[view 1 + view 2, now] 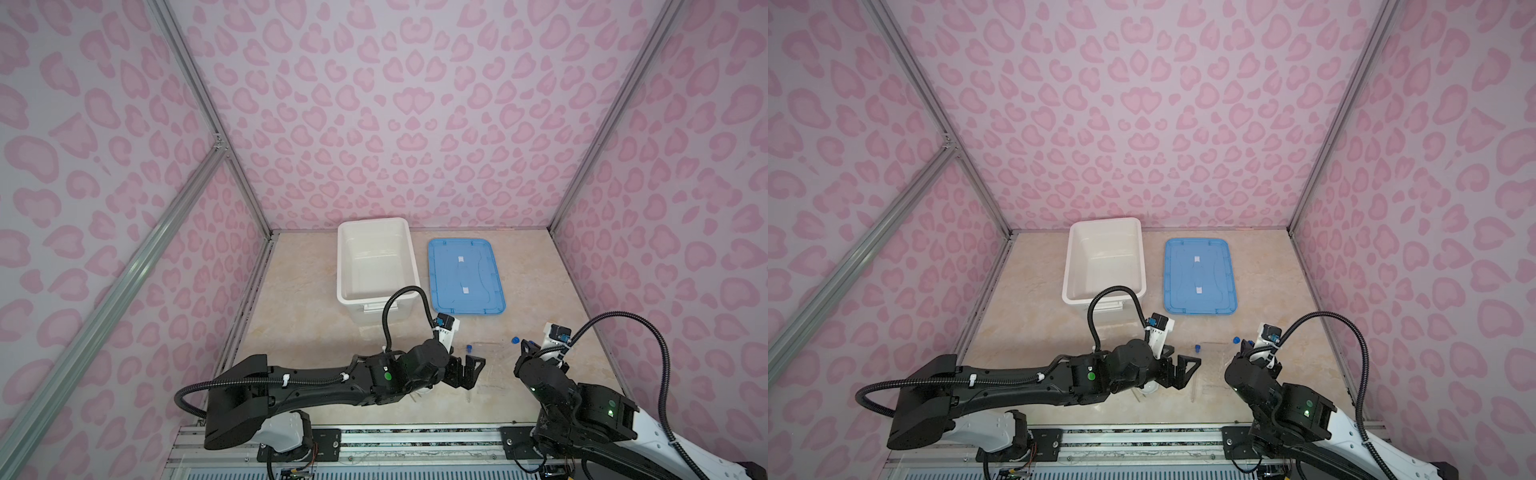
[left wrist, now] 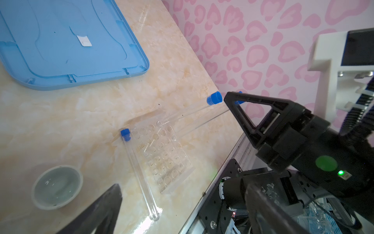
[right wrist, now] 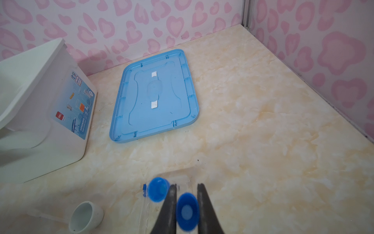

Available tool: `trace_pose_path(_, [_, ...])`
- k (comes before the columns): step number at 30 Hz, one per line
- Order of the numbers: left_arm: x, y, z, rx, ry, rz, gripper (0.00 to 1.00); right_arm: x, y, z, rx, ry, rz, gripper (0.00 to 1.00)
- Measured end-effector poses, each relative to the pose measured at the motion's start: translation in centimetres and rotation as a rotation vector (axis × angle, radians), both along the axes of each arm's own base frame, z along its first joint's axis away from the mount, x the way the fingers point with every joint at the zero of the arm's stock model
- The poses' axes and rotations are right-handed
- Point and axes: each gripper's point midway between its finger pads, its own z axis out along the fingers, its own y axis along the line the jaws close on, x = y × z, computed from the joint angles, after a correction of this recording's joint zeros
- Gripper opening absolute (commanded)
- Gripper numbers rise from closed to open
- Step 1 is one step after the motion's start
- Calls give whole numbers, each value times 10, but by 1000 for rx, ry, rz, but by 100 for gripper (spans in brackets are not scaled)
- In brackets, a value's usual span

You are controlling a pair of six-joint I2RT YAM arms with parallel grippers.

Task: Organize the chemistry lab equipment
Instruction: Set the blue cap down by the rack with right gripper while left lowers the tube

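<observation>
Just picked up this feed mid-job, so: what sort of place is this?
Probably a staged robot test booth, not a real lab: pink patterned walls on metal framing, and a marble-look tabletop.

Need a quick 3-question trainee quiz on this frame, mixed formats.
1. True or false: the blue lid sits on the white box.
2. The right hand is shut on: A) white box, B) blue lid, C) blue-capped tube?
3. Fill in: the left hand is ____ (open or shut).
Key: 1 false; 2 C; 3 open.
</observation>
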Motion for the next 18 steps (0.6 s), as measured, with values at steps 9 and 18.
trace_pose_path(9, [0, 0, 0, 0, 1, -1, 97, 5, 8, -10, -55, 34, 4, 10])
trace_pose_path(18, [3, 2, -2, 9, -2, 13, 97, 10, 15, -20, -88, 16, 21, 11])
